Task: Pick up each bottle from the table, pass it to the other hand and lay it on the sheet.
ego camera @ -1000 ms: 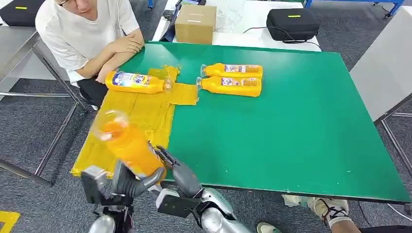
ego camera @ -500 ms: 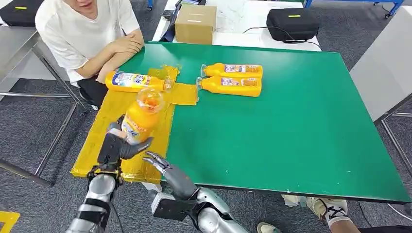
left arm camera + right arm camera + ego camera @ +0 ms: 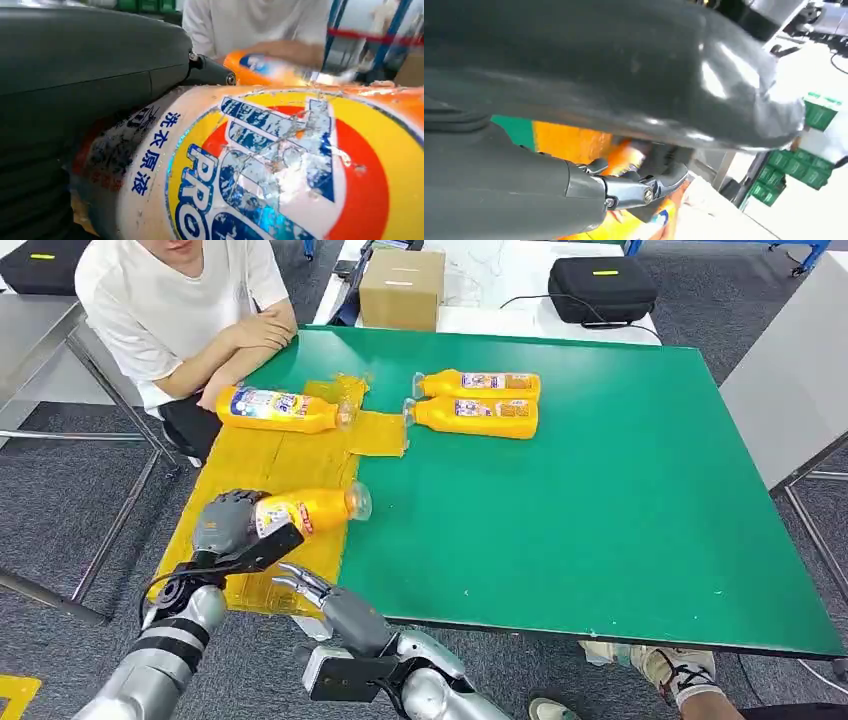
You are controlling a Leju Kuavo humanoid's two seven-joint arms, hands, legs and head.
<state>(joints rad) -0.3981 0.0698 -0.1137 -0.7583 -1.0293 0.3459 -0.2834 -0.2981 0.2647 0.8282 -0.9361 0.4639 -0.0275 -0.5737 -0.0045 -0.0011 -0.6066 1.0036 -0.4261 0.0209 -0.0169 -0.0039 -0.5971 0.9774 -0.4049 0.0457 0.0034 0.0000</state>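
Observation:
My left hand grips an orange bottle lying sideways over the yellow sheet, clear cap toward the green table. Its label looms close in the left wrist view, under the grey thumb. My right hand hovers at the table's near edge, fingers apart, holding nothing; in the right wrist view its fingers stand before the sheet. Another orange bottle lies on the sheet's far end. Two more bottles lie side by side on the table.
A person in a white shirt sits at the far left corner, arms resting on the green table. A cardboard box and a black case stand on the white table behind. A shoe shows by the near right edge.
My left hand has swung the bottle from upright near my body down onto its side over the sheet. The right hand stayed open and barely moved.

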